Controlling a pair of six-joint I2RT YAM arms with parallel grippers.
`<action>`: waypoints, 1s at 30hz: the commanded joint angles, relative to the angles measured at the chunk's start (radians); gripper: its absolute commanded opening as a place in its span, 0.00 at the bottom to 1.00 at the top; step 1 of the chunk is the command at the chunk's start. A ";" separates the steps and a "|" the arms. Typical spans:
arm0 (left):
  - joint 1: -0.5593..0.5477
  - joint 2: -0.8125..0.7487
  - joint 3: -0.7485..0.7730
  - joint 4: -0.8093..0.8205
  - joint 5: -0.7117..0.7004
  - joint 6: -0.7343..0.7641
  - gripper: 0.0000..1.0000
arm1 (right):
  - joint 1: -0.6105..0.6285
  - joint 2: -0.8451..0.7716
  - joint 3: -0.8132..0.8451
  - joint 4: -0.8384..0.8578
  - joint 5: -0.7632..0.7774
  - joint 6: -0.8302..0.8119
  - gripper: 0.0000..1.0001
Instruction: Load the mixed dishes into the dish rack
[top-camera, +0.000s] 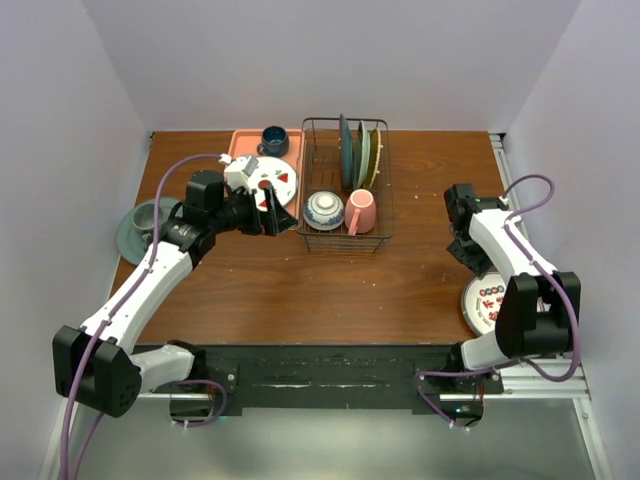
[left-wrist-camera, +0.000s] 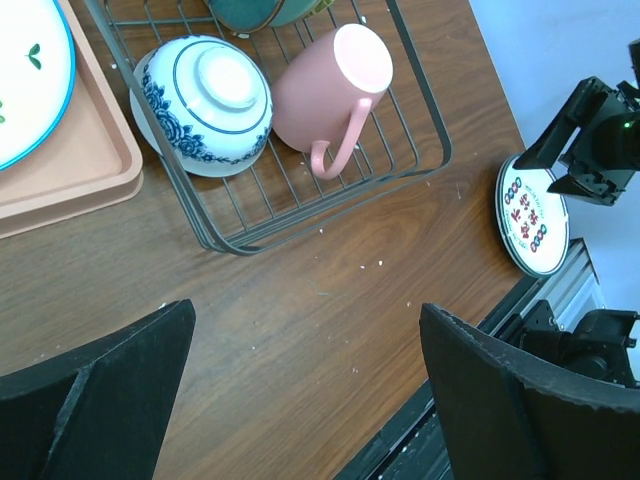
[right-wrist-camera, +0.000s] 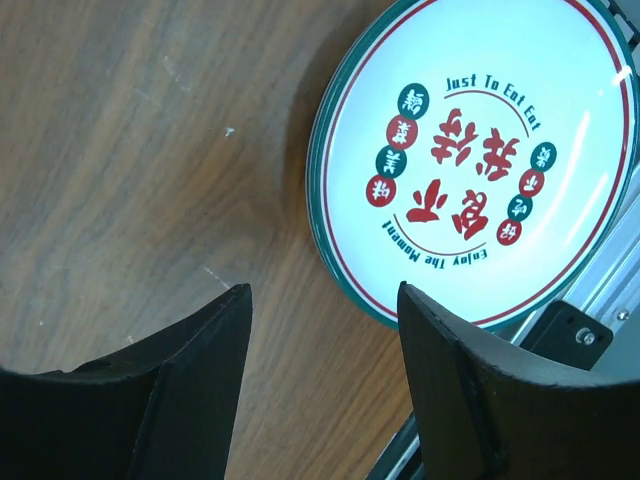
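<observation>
**Left gripper (left-wrist-camera: 306, 335) wide and empty beside a part-loaded rack**

Judging by what lies where, the job looks about half done. At the far left, a teal-grey plate (top-camera: 127, 238) with a grey cup (top-camera: 150, 217) on it sits on the table (top-camera: 300, 290), well apart from the rack. Next comes the pink tray (top-camera: 238, 140), which holds a dark blue mug (top-camera: 274, 140) and a white plate with red marks (top-camera: 283, 180). The left gripper hovers by the tray's near edge with its jaws at full spread, holding nothing.

The dish rack (top-camera: 304, 175) is a dark wire basket with see-through sides, standing mid-table towards the back. Inside it, teal-grey plates (top-camera: 345, 150) and a yellow plate (top-camera: 376, 155) stand upright at the far end. A blue-and-white bowl (left-wrist-camera: 205, 100) lies upside down, and a pink mug (left-wrist-camera: 335, 85) sits just beside it, base showing.

The right gripper (right-wrist-camera: 322, 300) hangs with its jaws partly apart and nothing between them. It is just beside a white plate with red lettering (right-wrist-camera: 480, 170), which lies flat at the near right edge. Five pieces remain outside the rack.
</observation>
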 joint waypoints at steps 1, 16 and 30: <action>-0.003 -0.044 -0.028 0.026 -0.011 0.030 1.00 | -0.026 0.012 0.010 -0.019 0.044 0.056 0.63; -0.002 -0.030 -0.044 -0.059 -0.103 0.153 1.00 | -0.063 0.248 0.088 0.009 0.008 -0.131 0.61; -0.002 0.042 0.001 -0.119 -0.264 0.137 1.00 | -0.063 0.391 0.133 -0.007 0.008 -0.212 0.42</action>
